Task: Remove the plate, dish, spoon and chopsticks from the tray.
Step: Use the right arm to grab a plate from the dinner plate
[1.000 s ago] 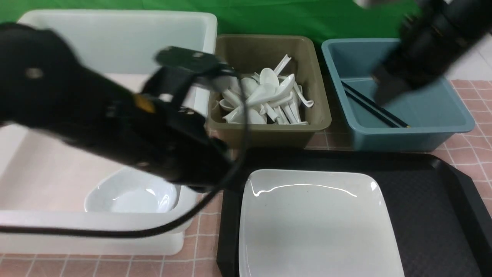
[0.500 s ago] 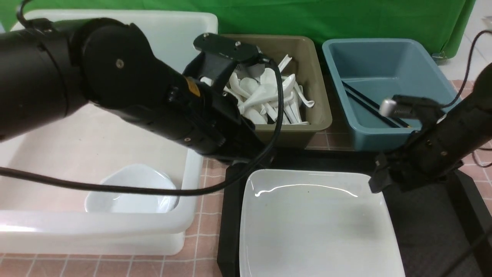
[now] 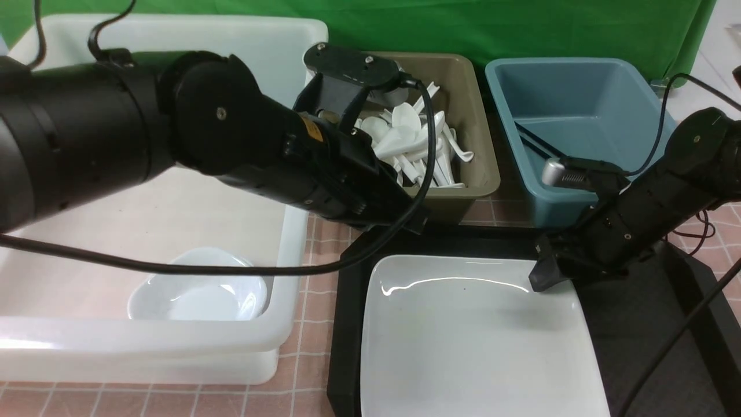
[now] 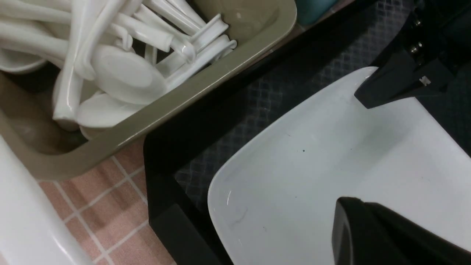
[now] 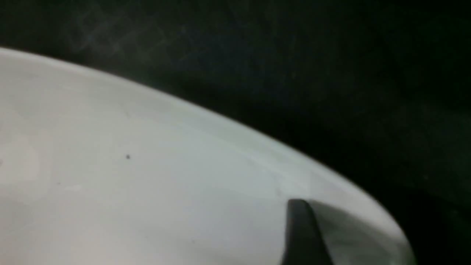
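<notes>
Front view, read from the left: the left arm (image 3: 173,133) reaches across the white tub (image 3: 173,46). In the left wrist view its left fingers (image 4: 368,235), pressed together and empty, hang over the left side of the plate (image 3: 474,341). The plate lies flat on the left half of the tray (image 3: 637,324). It is oblong, its long axis running front to back, and its edges run parallel to the tray's rim.

The next move hinges on the plate's far right corner. The right fingers (image 3: 541,281) come in low from the right, and one of them lies over the rim at that corner, pointing leftward toward the plate's middle. Its partner is hidden, so I cannot tell whether the pair is clamped on the rim or only straddles it. I judge the right arm (image 3: 666,191) to be the one placed to lift, raising that corner first.

The plate is glossy white, with rounded corners and a shallow raised rim. A streak of glare runs along its far edge, and a few tiny dark specks show on its surface.
</notes>
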